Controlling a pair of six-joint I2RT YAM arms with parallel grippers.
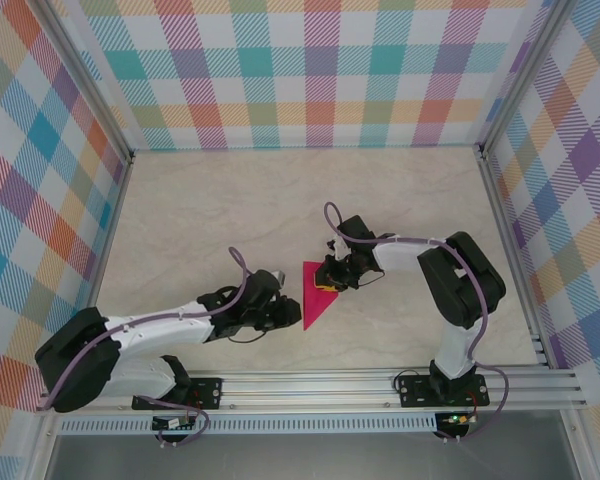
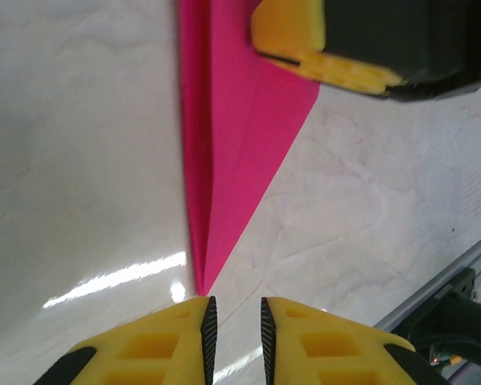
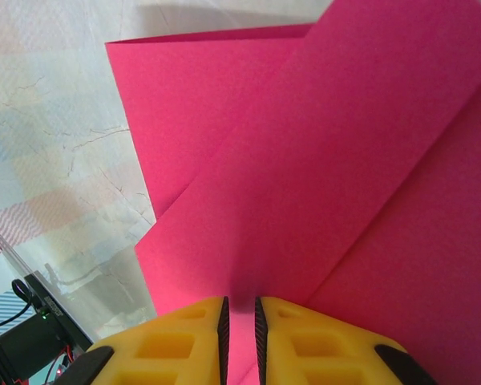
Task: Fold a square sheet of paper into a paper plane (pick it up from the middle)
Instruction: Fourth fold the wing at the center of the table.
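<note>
Paper plane lies flat on the counter between my two grippers, its point toward my bases. My right gripper is over its wide end, fingers a slit apart with pink between them; I cannot tell whether they pinch it. My left gripper is just beside the tip, slightly parted and empty.

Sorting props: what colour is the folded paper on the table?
The folded paper is plain magenta-pink, clearest in the right wrist view.
</note>
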